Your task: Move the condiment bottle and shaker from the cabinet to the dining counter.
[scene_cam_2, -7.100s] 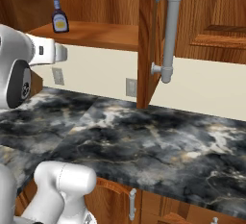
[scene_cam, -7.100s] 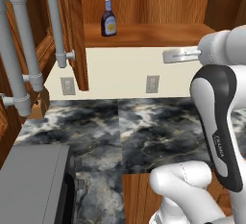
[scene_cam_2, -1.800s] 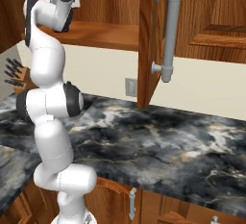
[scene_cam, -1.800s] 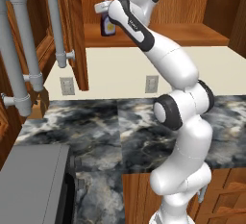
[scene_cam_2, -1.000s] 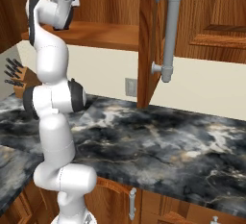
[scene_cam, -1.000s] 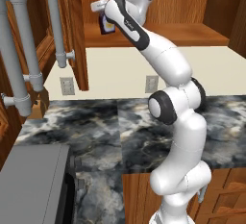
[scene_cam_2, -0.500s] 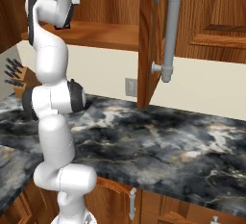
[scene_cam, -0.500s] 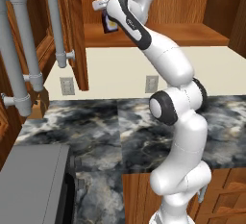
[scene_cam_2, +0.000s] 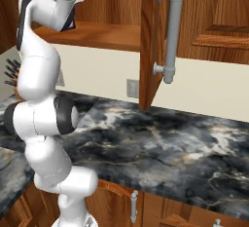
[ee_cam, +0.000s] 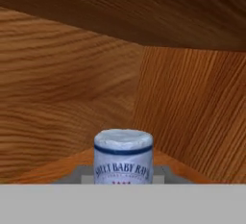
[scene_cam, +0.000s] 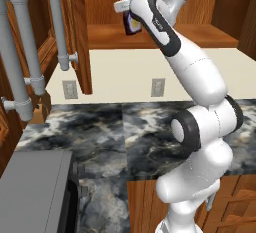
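Base views flank the arm [scene_cam: 195,82]; hand view inside cabinet [ee_cam: 72,74]

A rendered home kitchen: reddish wood wall cabinets [scene_cam: 150,7] with grey bar handles [scene_cam_2: 171,31], a marbled black stone counter [scene_cam_2: 160,138], wall outlets [scene_cam: 158,87], and drawers [scene_cam_2: 146,206] below.

One condiment bottle [scene_cam: 131,25] is showing inside the cabinet [scene_cam: 150,7], its pale cap [ee_cam: 123,138] facing the hand camera. One white robot arm [scene_cam: 195,107] is reaching up to it. One cabinet door is standing open in the left base view, with three grey bar handles [scene_cam: 59,22] in view. Two wall outlets [scene_cam: 158,87] are sitting on the pale backsplash. One marbled counter [scene_cam: 115,127] is running below. One knife block [scene_cam_2: 13,75] is standing at the right base view's left edge.
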